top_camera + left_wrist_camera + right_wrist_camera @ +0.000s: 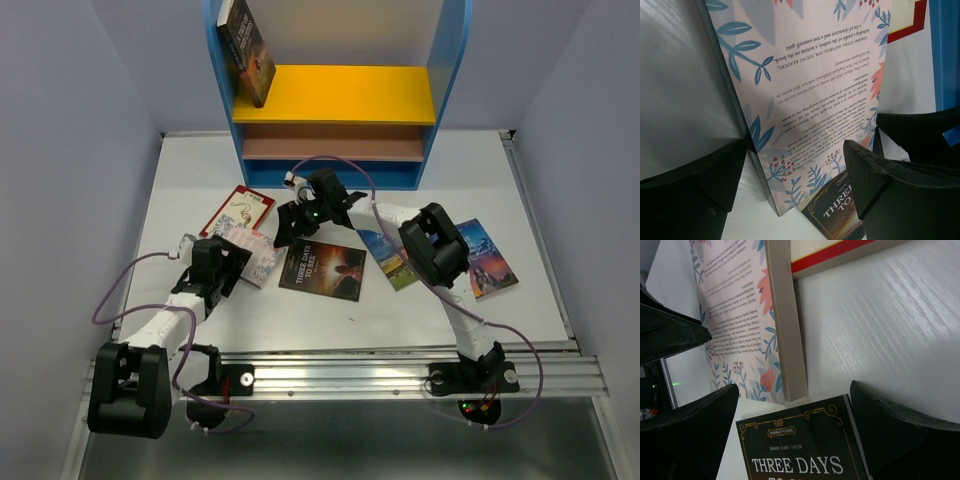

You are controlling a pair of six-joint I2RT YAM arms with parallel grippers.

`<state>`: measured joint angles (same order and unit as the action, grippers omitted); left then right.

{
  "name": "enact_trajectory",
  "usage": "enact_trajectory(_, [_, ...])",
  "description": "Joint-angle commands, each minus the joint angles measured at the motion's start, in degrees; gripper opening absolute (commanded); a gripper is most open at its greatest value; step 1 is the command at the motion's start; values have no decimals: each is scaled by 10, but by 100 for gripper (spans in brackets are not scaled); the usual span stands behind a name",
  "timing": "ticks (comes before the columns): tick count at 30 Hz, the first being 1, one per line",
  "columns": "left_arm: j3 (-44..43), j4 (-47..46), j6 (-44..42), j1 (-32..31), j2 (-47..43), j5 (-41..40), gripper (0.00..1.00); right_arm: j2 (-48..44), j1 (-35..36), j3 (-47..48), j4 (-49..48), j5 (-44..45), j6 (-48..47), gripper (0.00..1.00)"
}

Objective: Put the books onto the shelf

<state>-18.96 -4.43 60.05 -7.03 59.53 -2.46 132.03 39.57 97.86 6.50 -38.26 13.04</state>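
Note:
The shelf (pixel 452 60) stands at the back with a dark brown book (pixel 246 48) leaning on its yellow board. On the table lie a red-white book (pixel 238 209), a pinkish patterned book (pixel 262 258), the dark "Three Days to See" book (pixel 322 270) and two blue landscape books (pixel 390 255) (pixel 488 262). My left gripper (pixel 795 185) is open, straddling the near corner of the pinkish book (pixel 810 90). My right gripper (pixel 795 435) is open too, its fingers either side of the top edge of the dark book (pixel 800 450).
The two grippers (pixel 238 262) (pixel 297 232) work close together over the left part of the table. The red-white book (pixel 840 252) lies just beyond the pinkish book (pixel 735 320). A metal rail (pixel 400 370) runs along the near edge, and cables loop over both arms.

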Motion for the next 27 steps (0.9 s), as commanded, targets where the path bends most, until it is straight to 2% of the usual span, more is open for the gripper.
enact_trajectory(1, [9,-56,-1,3,33,16,88,38,11,32,17,-29,1,100])
enact_trajectory(6, [9,-83,-1,3,56,39,67,63,22,37,21,-56,6,98])
enact_trajectory(9, [10,-105,-5,3,67,54,60,70,22,36,20,-81,10,94])
enact_trajectory(11, [3,-109,-12,3,77,61,59,75,22,34,21,-93,14,89])
enact_trajectory(13, [-1,-112,-20,2,85,70,58,74,22,28,20,-102,16,79])
enact_trajectory(17, [-6,-124,-30,1,98,81,57,38,22,-17,12,-107,16,66])
enact_trajectory(19, [-6,-138,-35,-2,102,95,56,14,22,-69,-4,-91,19,58])
enact_trajectory(24, [-13,-146,-60,-21,112,122,55,-91,22,-213,-54,-38,45,58])
enact_trajectory(27, [-26,-150,-73,-58,132,137,55,-141,22,-274,-59,6,49,58])
